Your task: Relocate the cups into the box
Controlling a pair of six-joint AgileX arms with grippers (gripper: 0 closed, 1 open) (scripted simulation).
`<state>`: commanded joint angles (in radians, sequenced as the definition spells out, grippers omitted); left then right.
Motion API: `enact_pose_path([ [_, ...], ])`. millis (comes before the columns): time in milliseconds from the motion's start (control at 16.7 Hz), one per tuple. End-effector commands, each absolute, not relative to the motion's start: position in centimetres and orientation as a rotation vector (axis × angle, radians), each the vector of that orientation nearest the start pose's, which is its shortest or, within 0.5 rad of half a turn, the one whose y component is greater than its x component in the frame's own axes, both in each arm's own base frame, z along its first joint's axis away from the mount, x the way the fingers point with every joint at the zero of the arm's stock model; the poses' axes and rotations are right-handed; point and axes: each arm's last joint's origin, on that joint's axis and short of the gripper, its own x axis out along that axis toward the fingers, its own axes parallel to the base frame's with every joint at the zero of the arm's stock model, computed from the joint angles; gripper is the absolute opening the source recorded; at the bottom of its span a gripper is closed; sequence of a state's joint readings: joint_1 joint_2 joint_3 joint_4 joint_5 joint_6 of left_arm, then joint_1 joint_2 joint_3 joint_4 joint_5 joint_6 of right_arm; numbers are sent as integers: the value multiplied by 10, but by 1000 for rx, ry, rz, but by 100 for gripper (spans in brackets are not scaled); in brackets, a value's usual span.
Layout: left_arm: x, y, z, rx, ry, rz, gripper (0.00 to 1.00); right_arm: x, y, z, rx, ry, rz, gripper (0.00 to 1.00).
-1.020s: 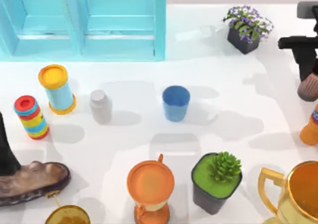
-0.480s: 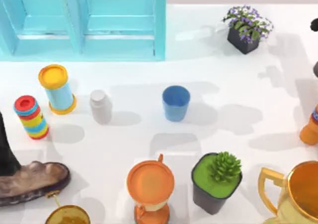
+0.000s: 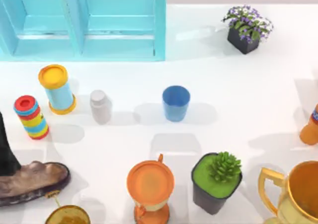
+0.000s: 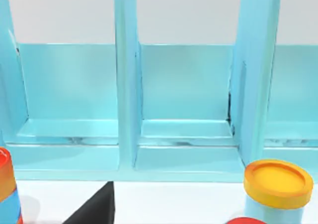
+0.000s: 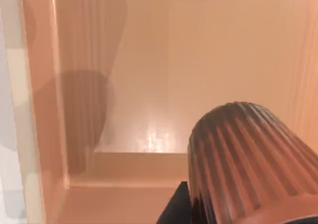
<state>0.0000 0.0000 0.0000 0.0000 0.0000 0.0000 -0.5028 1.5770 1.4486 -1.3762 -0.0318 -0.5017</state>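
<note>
**Ribbed cup hangs over the box; blue cup waits mid-counter**

The pinkish-brown ribbed tapered cup (image 5: pixel 248 154) hangs tilted over the open peach-coloured box (image 5: pixel 149 85), whose floor and walls lie straight beneath it. The right claw (image 5: pixel 185 209) seems clamped on the cup, with a dark sliver of it pressed to the ribbed wall, so the coming move is a short drop downward. The plain blue tapered cup (image 3: pixel 176 104) stands upright, mouth up and long axis vertical, near the middle of the white counter (image 3: pixel 238 95) and slightly toward its right side. That judges it a little nearer the right arm. The left claw (image 4: pixel 94 209) sits parked facing the turquoise partitioned rack (image 4: pixel 184 85); how far open it is cannot be told. No writing or labels can be read.
</note>
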Motion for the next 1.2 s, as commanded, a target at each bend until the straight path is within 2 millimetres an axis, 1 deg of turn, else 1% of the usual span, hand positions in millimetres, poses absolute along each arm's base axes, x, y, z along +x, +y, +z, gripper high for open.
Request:
enact_pose_path([
  [60,106,-1,160,0,0,0,100,237,-138,293,-7,1520,-13,0],
  [180,106,-1,160,0,0,0,100,220,-142,293,-10,1552,-25,0],
  [480,106,-1,160,0,0,0,100,220,-142,292,-11,1555,-25,0],
  [600,106,-1,160,0,0,0,100,220,-142,288,-12,1555,-26,0],
  [720,106,-1,160,0,0,0,100,221,-143,274,-12,1555,-27,0],
  [960,106,-1,160,0,0,0,100,219,-143,236,-12,1552,-27,0],
  [1080,106,-1,160,0,0,0,100,218,-143,228,-11,1556,-26,0],
  [1200,106,-1,160,0,0,0,100,218,-143,228,-11,1556,-26,0],
])
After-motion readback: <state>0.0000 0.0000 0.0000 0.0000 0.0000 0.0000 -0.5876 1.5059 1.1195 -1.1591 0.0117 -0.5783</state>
